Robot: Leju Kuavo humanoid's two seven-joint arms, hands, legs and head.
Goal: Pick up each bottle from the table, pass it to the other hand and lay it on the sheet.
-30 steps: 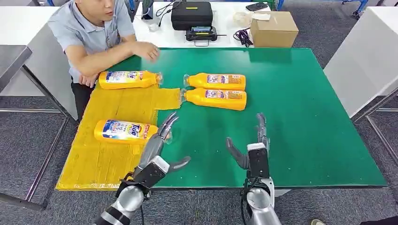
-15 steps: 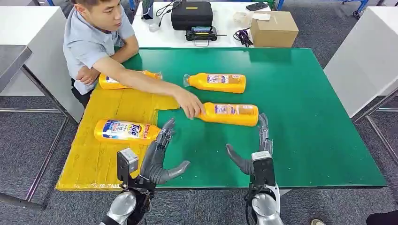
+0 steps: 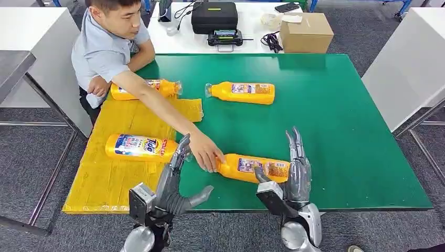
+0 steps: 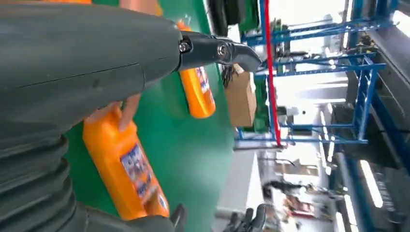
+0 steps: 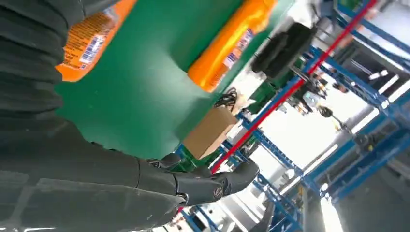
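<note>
An orange bottle [image 3: 254, 168] lies on its side near the front of the green table [image 3: 341, 121]; it also shows in the left wrist view [image 4: 130, 169] and the right wrist view [image 5: 89, 43]. A person's hand [image 3: 206, 154] rests on its neck end. My right hand [image 3: 294, 178] stands open by its base end, fingers spread upward. My left hand [image 3: 172, 181] is open at the sheet's edge, holding nothing. A second bottle [image 3: 242, 92] lies farther back on the green. On the yellow sheet [image 3: 115, 181] lie a bottle [image 3: 139, 147] and another [image 3: 160, 86] at its far end.
The person sits at the far left corner, an arm stretched across the sheet and table. Behind the table are a cardboard box [image 3: 306, 32], a black case [image 3: 214, 16] and cables. White tables stand at both sides.
The person has slid one bottle from mid-table toward the front edge, up to my right hand. My right hand has lifted a little with fingers spread. My left hand has moved a little and turned.
</note>
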